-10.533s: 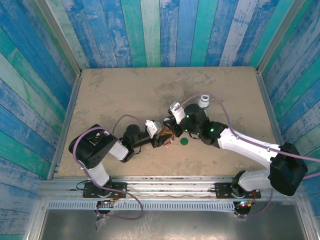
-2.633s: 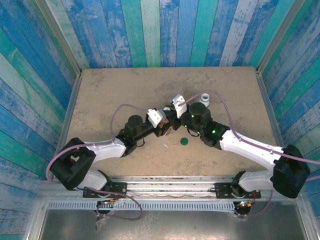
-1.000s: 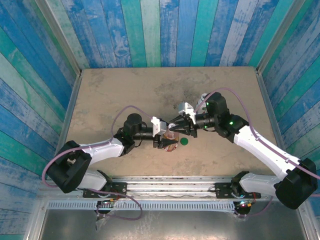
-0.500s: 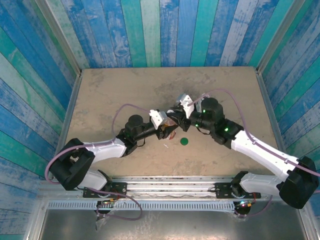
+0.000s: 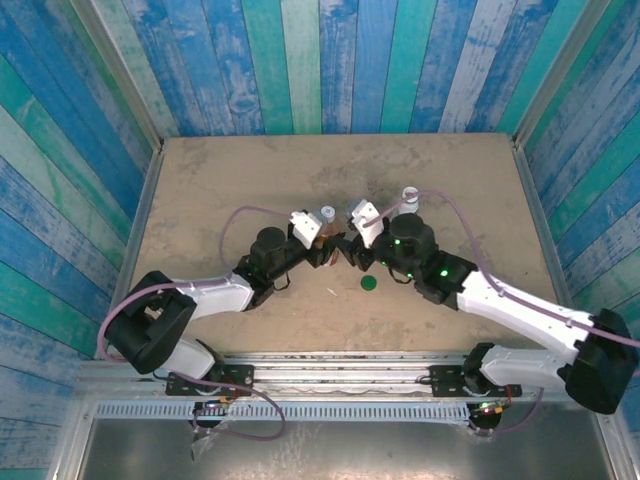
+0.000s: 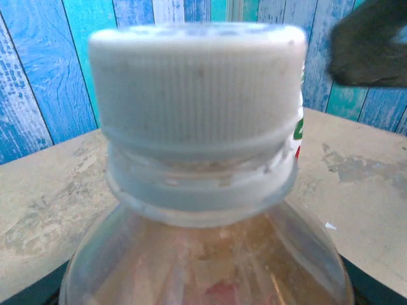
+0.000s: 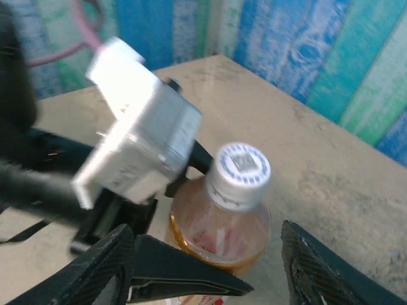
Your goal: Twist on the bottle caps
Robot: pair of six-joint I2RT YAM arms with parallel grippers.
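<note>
**White cap (image 6: 197,82) on clear bottle (image 7: 219,235): tightening turn in hand**

Pinching the clear bottle by its amber-filled body with the left gripper (image 5: 322,246), roughly upright, near the middle of the table (image 5: 220,190). Spreading the right gripper (image 7: 215,264) wide to either side of the bottle, touching nothing. Sitting square on the neck ring in the left wrist view; tightness impossible to tell.

Judging the step as closing on the ribbed skirt and twisting:
- centring both fingers level on the ribs, above the ring
- squeezing lightly
- turning about the bottle's own axis
- bracing the body against the spin from the left side

Lying flat nearest the arm bases, well apart from both grippers: green cap (image 5: 369,284), with a small white scrap (image 5: 331,292) near it. Standing beyond the right wrist, just beside it: white bottle (image 5: 408,194), neck open, probably taking the green cap. Risking a knock to that bottle with any wide swing of the right arm (image 5: 500,295). Closing off the far side: blue and green plank walls (image 5: 320,60).
</note>
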